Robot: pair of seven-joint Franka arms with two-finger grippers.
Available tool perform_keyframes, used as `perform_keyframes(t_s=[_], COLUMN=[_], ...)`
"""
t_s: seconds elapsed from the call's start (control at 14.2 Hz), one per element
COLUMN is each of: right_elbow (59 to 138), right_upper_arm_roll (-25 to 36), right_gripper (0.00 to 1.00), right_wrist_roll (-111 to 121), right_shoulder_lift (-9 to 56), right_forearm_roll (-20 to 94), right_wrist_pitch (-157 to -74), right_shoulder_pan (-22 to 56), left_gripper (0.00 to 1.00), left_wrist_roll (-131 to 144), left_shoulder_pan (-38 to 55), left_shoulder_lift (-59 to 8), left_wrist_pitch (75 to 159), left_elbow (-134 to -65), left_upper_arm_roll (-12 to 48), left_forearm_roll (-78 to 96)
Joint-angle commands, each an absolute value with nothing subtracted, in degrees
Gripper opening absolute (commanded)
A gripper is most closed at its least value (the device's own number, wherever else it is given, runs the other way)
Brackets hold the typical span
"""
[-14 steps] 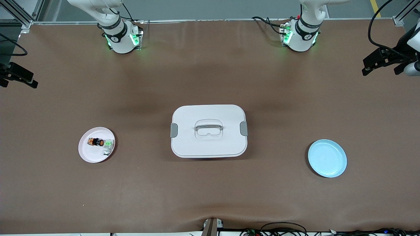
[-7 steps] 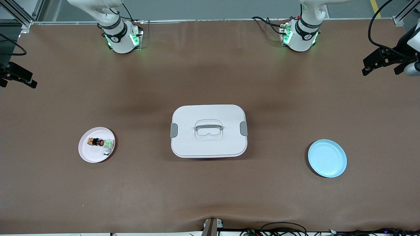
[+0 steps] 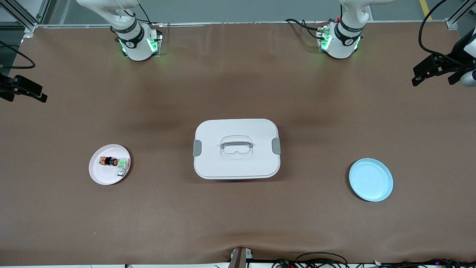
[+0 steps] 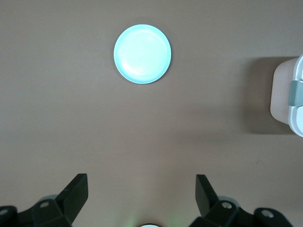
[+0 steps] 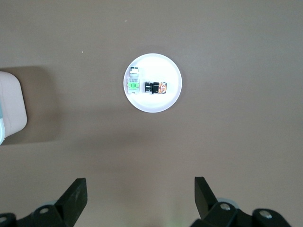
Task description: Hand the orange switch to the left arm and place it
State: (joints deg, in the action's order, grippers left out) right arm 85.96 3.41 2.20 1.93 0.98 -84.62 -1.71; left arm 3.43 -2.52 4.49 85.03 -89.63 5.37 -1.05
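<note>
Since the earlier frame, the right gripper [image 3: 24, 91] has shifted slightly at the table's edge. Both grippers, left gripper [image 4: 142, 198] included, are spread wide, empty. The orange switch [image 5: 157, 87] lies on the pink plate [image 5: 163, 101], its neighbouring green switch [image 5: 134, 83] clearest in the right wrist view.

The bench [image 3: 238, 216] is a uniform matte brown. The box [image 3: 236, 149] is white, with grey side latches and a grey handle on its lid. The orange switch [image 3: 108, 161] has a black body with an orange face and orange marks. The small switch [image 3: 122, 165] beside it is green and silver. Both lie on a pale pink plate [image 3: 97, 175]. The other plate [image 3: 370, 179] is light blue. Both arms are glossy white with black joints; green lights glow at their bases.
</note>
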Motion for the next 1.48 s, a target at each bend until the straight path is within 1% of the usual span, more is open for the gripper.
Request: perform_keyframes(t_s=[0.0,0.14,0.35,0.56,0.71,0.85,1.13,1.41], right_elbow=[85.17,85.08,87.62,92.88,94.04,94.04,94.48,98.08], right_upper_arm_roll=[3.25,3.25,3.25,3.25,3.25,3.16,3.25,3.25], right_gripper=[1.00,1.00,1.00,1.00,1.00,1.00,1.00,1.00], right_wrist_roll=[3.25,3.60,4.66,4.66,4.48,3.87,4.04,4.74], right_shoulder_lift=[5.87,5.98,6.50,6.76,8.86,11.50,17.39,20.20], right_forearm_roll=[1.05,0.62,1.14,1.14,1.14,1.84,7.72,8.00], right_wrist_pitch=[-83.33,-84.11,-87.35,-95.59,-99.48,-100.10,-105.10,-114.41], right_shoulder_pan=[-3.07,-3.95,-5.10,-5.10,-5.18,-5.27,-6.77,-6.33], left_gripper=[1.00,1.00,1.00,1.00,1.00,1.00,1.00,1.00], left_wrist_roll=[3.52,3.52,3.52,3.52,3.52,3.43,3.43,3.43], left_shoulder_pan=[-2.55,-2.55,-2.55,-2.55,-2.55,-2.64,-2.64,-2.55], left_shoulder_lift=[4.31,4.22,4.39,4.39,4.39,4.39,4.39,4.39], left_wrist_pitch=[83.93,84.02,83.94,84.02,84.02,83.94,83.94,83.94], left_elbow=[-88.24,-88.24,-88.33,-88.33,-88.33,-88.33,-88.33,-88.33], left_upper_arm_roll=[5.45,5.54,5.45,5.54,5.54,5.45,5.45,5.45], left_forearm_roll=[-2.02,-2.02,-2.11,-2.11,-2.02,-2.11,-2.11,-2.11])
